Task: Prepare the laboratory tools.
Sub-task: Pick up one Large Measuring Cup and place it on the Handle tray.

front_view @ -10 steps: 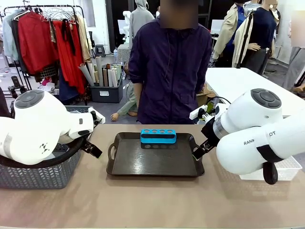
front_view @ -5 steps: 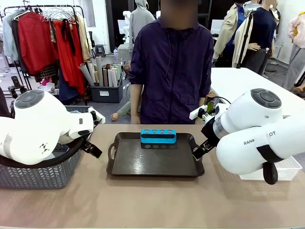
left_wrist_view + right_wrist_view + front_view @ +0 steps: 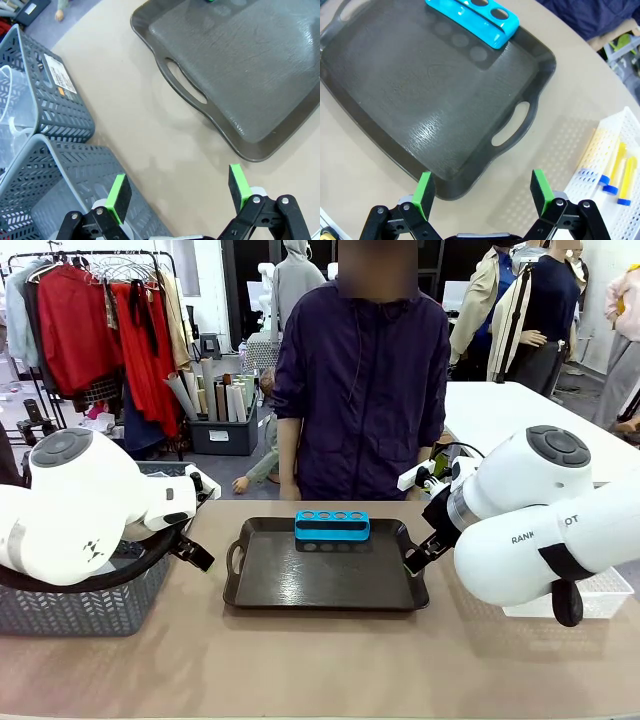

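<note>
Right gripper [image 3: 482, 193]: fingers spread wide, nothing between the green pads, just beside the tray's [image 3: 395, 85] corner. Blue rack [image 3: 472, 17] at 12 o'clock from it, well apart, on the tray's far edge. It is glossy moulded plastic with round holes, all empty.
Blue-capped tubes [image 3: 615, 156] at 3 o'clock, lying in a white mesh basket [image 3: 580, 195]; amber liquid inside.
Tray: dark, leathery grain, cut-out handles.
Left gripper [image 3: 179, 192]: also spread, empty. Clear beaker [image 3: 10, 115] at 10 o'clock, inside a grey lattice basket [image 3: 55, 100].
</note>
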`<state>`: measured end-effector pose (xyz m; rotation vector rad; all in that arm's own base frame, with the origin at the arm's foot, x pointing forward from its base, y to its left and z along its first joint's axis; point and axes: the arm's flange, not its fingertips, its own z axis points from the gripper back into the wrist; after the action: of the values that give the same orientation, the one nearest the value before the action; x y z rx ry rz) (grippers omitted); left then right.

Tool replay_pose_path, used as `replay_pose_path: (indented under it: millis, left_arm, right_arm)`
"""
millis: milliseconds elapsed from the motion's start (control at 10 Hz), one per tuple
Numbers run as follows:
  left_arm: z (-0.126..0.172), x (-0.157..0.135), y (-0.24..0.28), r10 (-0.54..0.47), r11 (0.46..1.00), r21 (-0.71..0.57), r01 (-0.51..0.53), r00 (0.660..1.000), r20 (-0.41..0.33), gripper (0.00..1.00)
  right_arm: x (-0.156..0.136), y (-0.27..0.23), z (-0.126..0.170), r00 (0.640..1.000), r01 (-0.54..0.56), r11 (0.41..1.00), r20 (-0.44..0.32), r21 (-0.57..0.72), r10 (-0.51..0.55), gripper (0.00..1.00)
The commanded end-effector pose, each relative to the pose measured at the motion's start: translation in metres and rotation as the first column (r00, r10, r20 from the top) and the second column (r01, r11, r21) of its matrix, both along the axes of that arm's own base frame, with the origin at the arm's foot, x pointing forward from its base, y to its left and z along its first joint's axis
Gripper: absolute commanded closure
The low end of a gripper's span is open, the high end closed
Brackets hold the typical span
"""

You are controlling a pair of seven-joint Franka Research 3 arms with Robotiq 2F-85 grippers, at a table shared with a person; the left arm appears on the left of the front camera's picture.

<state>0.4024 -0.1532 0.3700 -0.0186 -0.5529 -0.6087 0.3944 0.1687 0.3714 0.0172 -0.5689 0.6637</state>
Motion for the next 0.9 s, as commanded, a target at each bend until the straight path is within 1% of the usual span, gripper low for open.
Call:
replay_pose_path:
  millis: [0, 200, 300, 400, 700, 800]
  left_arm:
    - [0.000, 0.000, 0.001, 0.002, 1.000, -0.001, -0.002, 1.000, 0.000, 0.00]
    - [-0.003, -0.004, -0.001, -0.009, 1.000, 0.004, 0.009, 1.000, 0.005, 0.00]
    - [0.003, -0.010, -0.001, -0.022, 1.000, -0.006, 0.022, 1.000, 0.011, 0.00]
    - [0.004, -0.011, -0.002, -0.037, 0.999, -0.004, 0.037, 0.999, 0.032, 0.00]
    - [0.023, -0.018, 0.004, -0.052, 0.999, 0.007, 0.052, 0.997, 0.064, 0.00]
    - [0.030, -0.020, 0.001, -0.063, 0.998, 0.010, 0.063, 0.995, 0.076, 0.00]
  right_arm:
    - [0.000, 0.000, 0.000, 1.000, 0.001, 1.000, 0.000, 0.001, -0.001, 0.00]
    - [0.000, 0.001, -0.002, 1.000, 0.001, 1.000, 0.001, 0.011, -0.001, 0.00]
    - [-0.001, 0.004, 0.000, 1.000, -0.009, 0.999, -0.022, 0.047, 0.010, 0.00]
    - [0.000, 0.002, 0.003, 1.000, -0.007, 0.997, -0.026, 0.074, 0.009, 0.00]
    - [-0.002, 0.004, 0.011, 0.999, -0.025, 0.991, -0.020, 0.132, 0.028, 0.00]
    - [-0.005, 0.005, 0.020, 0.999, -0.028, 0.989, -0.030, 0.142, 0.033, 0.00]
